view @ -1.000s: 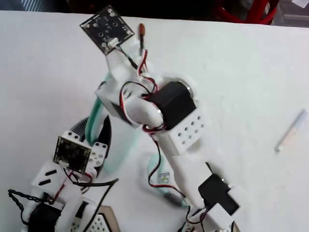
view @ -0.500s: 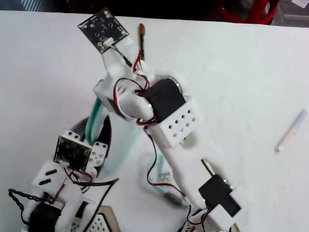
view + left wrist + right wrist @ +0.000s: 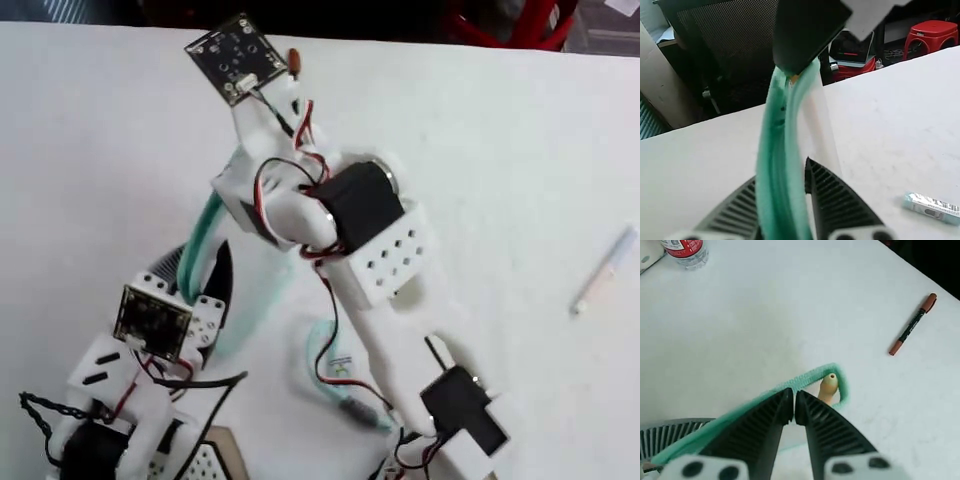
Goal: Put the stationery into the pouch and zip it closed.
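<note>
And the right arm has swung back. Half a second ago its wrist sat slightly farther left; now it has shifted a little right, its bracket and wires covering most of the brown pen. The right end effector is pinched almost shut on the green rim of the pouch, close to the rim's rounded end. The left end effector has not moved and clamps the same rim at the near end, so the pouch hangs stretched between the 2 arms just above the counter. We read that wiggle as work on the zip, yet the brown pen and a white pen both lie outside, so loading isn't finished.
</note>
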Controlling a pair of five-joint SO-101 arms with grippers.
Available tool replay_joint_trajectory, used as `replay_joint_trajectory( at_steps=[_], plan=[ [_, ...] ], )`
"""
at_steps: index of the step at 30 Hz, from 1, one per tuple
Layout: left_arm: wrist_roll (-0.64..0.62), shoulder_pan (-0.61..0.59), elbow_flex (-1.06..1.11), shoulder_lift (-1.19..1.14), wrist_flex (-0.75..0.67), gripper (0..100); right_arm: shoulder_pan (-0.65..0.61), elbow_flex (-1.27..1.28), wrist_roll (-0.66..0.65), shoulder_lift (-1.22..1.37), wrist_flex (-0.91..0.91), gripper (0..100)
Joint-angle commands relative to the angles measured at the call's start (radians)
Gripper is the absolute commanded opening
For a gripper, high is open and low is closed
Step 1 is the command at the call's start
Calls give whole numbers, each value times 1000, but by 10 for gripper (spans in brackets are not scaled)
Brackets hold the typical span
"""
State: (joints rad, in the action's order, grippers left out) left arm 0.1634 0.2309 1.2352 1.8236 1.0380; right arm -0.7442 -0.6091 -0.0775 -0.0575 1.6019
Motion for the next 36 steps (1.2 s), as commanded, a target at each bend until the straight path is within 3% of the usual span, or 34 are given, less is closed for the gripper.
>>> replay_joint_trajectory(
  at_steps=[1,12,19,30,36],
  plan=[
    [9,7,2,2,-2,65,5,-14,9,-47,33,19],
    [8,5,2,2,0,78,44,0,-51,179,107,20],
    [-138,1,3,2,5,264,59,52,-157,179,119,21],
    [-144,-48,68,2,-97,264,-113,295,-457,157,120,21],
    [-141,-62,74,2,-95,256,-134,318,-511,117,117,22]
  ],
)
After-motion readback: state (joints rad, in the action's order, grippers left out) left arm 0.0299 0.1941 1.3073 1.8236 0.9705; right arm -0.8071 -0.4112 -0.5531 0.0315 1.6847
